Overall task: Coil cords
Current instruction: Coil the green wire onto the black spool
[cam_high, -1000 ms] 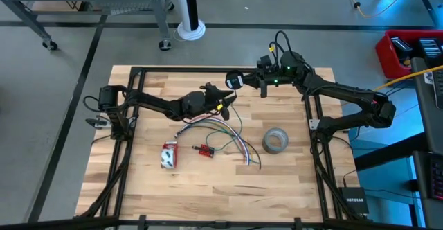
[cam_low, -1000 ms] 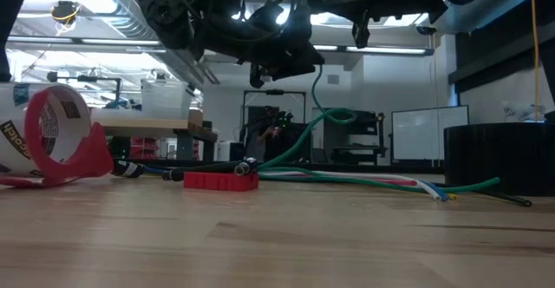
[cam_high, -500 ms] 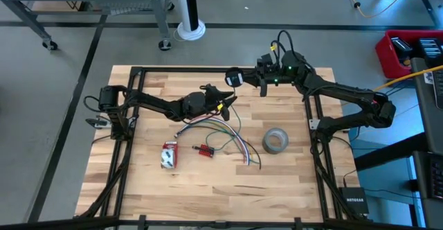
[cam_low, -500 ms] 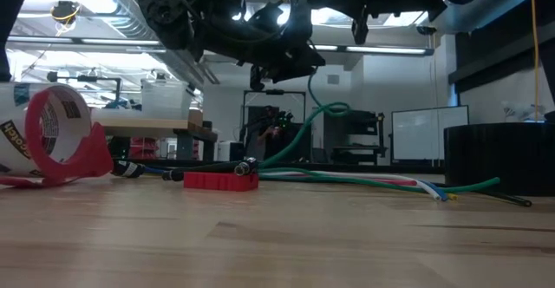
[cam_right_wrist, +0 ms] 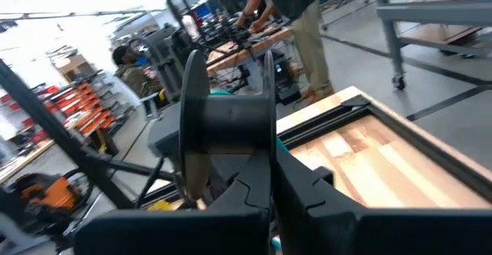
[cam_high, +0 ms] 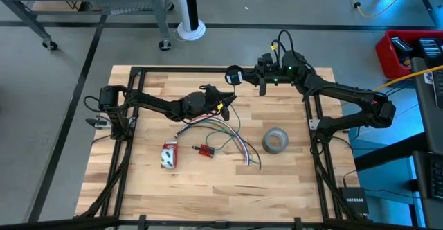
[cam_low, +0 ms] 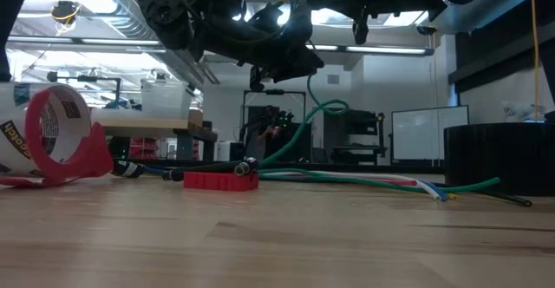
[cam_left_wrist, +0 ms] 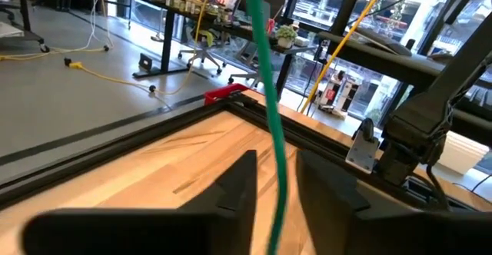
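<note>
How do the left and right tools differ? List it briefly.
The left tool is closing on a green cord above the table's middle; the right tool grips a dark spool near the far edge. Both are raised; only the right is shut.

The wooden table (cam_high: 208, 181) carries loose cords (cam_high: 225, 136) at centre, grey tape roll (cam_high: 275, 140) at 3 o'clock, red tape dispenser (cam_high: 168, 154) at 8 o'clock.

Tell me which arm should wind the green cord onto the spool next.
Left. Its end effector has the green cord lifted, close beside the spool, which the right end effector is busy holding.
</note>
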You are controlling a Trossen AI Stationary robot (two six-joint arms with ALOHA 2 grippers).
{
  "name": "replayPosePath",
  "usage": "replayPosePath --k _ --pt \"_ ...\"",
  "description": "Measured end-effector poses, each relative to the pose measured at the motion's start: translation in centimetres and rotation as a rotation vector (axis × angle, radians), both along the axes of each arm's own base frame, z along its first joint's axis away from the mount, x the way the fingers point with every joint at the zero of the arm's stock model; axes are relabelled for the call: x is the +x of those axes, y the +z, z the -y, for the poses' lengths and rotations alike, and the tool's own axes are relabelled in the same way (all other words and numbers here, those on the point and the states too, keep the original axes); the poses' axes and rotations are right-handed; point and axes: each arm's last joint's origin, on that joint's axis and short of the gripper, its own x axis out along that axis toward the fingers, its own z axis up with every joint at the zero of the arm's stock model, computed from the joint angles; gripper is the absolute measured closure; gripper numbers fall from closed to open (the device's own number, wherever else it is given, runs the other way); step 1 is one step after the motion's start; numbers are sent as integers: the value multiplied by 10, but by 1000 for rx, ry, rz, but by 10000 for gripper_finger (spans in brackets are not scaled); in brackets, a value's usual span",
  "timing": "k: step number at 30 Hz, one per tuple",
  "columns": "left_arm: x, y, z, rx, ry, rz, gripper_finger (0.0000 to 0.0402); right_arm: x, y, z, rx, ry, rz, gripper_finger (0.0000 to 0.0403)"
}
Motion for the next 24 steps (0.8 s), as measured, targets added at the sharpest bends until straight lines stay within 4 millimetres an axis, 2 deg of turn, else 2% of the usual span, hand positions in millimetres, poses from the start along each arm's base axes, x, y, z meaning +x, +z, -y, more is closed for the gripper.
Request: replayPosePath --k 5,11,20,24 --pt "0 0 2 -34 -3 19 391 0 0 3 -3 -95 -2 401" --pt "1 0 4 -93 -4 50 394 9 -12 8 16 -113 -40 401" --pt "3 2 5 -151 -26 76 399 38 -39 12 13 -157 -57 401" --pt "7 6 8 -154 -41 63 400 45 -48 12 -15 -198 -89 401"
